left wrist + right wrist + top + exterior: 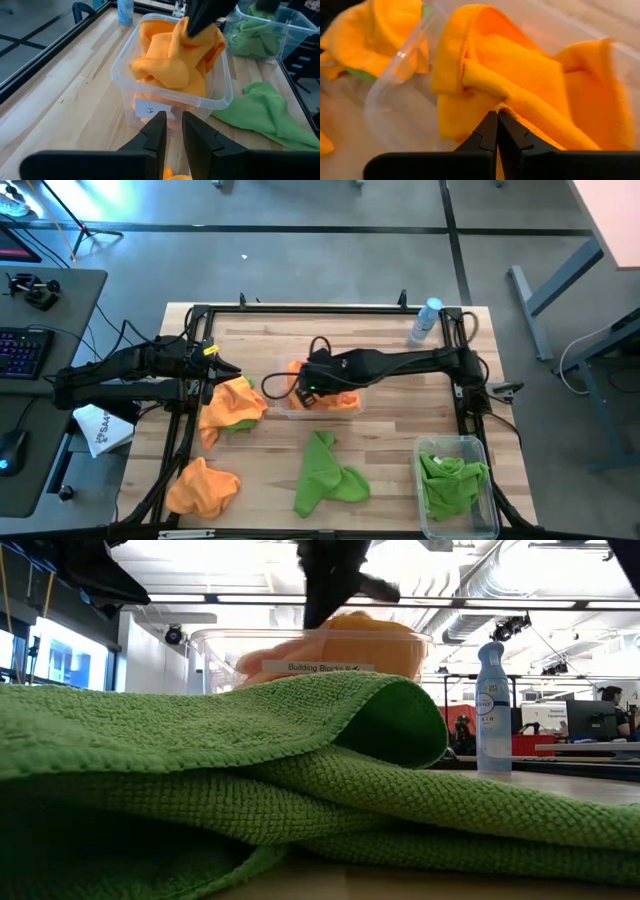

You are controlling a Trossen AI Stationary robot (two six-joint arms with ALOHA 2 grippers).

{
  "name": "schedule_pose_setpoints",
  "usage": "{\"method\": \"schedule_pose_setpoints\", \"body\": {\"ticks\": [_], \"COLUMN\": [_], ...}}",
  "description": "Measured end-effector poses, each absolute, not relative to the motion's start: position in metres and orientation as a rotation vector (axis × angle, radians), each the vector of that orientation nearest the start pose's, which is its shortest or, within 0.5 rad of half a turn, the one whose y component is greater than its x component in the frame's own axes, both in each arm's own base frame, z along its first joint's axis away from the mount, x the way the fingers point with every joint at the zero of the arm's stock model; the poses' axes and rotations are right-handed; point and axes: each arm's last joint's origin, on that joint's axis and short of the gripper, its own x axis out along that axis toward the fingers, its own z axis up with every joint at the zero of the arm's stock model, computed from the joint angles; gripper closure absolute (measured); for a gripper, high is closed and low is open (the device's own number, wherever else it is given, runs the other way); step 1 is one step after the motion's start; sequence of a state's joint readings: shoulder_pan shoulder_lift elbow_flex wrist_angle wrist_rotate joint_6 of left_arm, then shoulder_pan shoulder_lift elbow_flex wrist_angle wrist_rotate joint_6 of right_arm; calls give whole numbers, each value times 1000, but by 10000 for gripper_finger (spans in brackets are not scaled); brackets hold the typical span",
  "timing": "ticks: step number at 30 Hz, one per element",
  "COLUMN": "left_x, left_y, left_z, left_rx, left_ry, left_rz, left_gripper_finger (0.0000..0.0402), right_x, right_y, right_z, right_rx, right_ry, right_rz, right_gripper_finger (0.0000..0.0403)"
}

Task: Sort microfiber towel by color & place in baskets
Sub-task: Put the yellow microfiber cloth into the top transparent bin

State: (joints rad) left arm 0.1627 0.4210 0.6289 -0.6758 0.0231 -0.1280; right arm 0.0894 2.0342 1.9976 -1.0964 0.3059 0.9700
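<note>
My right gripper [497, 119] is pinched tight on an orange towel [520, 75], w/ the cloth draped into the middle bin [220, 97] beneath it. Left gripper [173, 127] waits beside that bin, fingers slightly apart, holding nothing. Farther out: green towel [328, 475] on the table, green bin [478, 445] beyond.

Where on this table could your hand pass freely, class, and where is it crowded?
Free: bare wood between the spray bottle and the middle basket; also between the loose green towel and the green-towel basket. Crowded: the middle basket, where the right gripper pinches an orange towel.
</note>
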Motion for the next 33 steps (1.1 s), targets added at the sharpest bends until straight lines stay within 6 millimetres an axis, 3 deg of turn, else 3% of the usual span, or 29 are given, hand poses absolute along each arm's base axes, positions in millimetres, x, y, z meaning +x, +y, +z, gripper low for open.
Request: {"method": "schedule_pose_setpoints", "body": {"ticks": [10, 19, 25, 33], "left_x": [92, 92, 92, 92], "left_y": [14, 14, 14, 14], "left_z": [277, 277, 277, 277], "left_rx": [-170, -170, -170, -170], "left_ry": [457, 457, 457, 457], "left_rz": [167, 167, 167, 167], "left_gripper_finger": [354, 354, 354, 354], "right_x": [465, 476, 486, 493], "right_y": [8, 5, 3, 4], "right_z": [245, 211, 176, 177], "right_rx": [808, 845, 878, 869], "right_ry": [937, 1004, 1082, 1035], "right_rz": [-701, -729, -710, -644], "right_gripper_finger": [403, 403, 403, 403]}}
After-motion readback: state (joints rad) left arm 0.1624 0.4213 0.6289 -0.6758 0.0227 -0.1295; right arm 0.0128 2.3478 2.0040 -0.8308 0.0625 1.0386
